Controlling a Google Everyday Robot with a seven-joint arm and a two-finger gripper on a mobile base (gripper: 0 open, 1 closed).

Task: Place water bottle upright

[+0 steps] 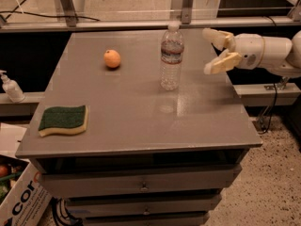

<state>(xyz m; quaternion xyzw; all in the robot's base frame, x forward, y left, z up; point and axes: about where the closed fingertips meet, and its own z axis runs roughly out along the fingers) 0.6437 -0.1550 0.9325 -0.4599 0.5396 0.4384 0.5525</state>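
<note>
Farthest from the end effector, off the desk on a low ledge, we see a small white pump dispenser, which plays no part here. Next, well apart from the end effector and lower in the view, a green sponge lies flat near the desk's front corner. Closer in, an orange sits at about the end effector's height in the view. Then comes the water bottle, near the end effector but apart from it. It stands upright on its base, cap up (we judge the placing done, since nothing but the desk supports it). The end effector itself hovers at the desk's edge on the bottle's other side, its two fingers spread wide and holding nothing, the gap facing the bottle. We judge that the wide spread and the clear gap serve to avoid brushing the bottle and tipping it.
</note>
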